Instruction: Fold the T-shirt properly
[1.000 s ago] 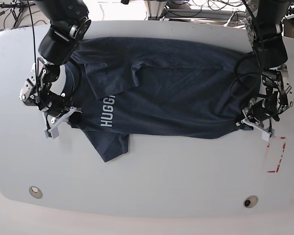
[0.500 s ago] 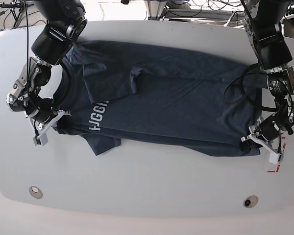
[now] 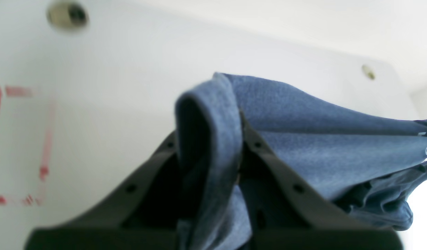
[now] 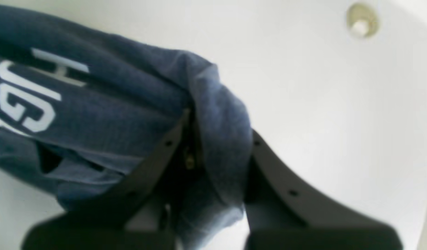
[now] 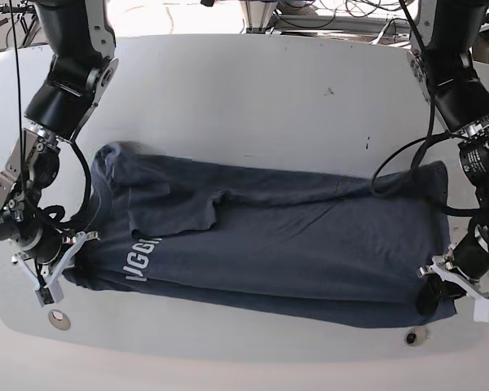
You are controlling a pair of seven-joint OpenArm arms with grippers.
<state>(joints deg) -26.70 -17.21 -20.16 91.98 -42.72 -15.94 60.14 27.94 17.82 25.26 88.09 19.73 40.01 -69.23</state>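
The dark navy T-shirt [image 5: 269, 236] is held up, stretched over the near part of the white table [image 5: 253, 98], with white lettering [image 5: 143, 257] at its left end. My left gripper [image 5: 440, 295] is shut on the shirt's right end near the front edge; in the left wrist view the cloth [image 3: 213, 139] is pinched between the black fingers [image 3: 275, 173]. My right gripper [image 5: 65, 273] is shut on the shirt's left end; in the right wrist view a fold of cloth [image 4: 220, 139] sits between the fingers [image 4: 279, 180], with the lettering [image 4: 26, 100] beside it.
Two round metal inserts sit in the table near the front edge, one at the left [image 5: 59, 318] and one at the right [image 5: 411, 336]. Red tape marks [image 3: 43, 149] show in the left wrist view. The arms' cables [image 5: 407, 163] hang over the table's sides.
Both grippers have pulled the shirt toward the table's front edge, holding its two ends. The shirt now hangs much nearer the front, and the far half of the table has come into view.
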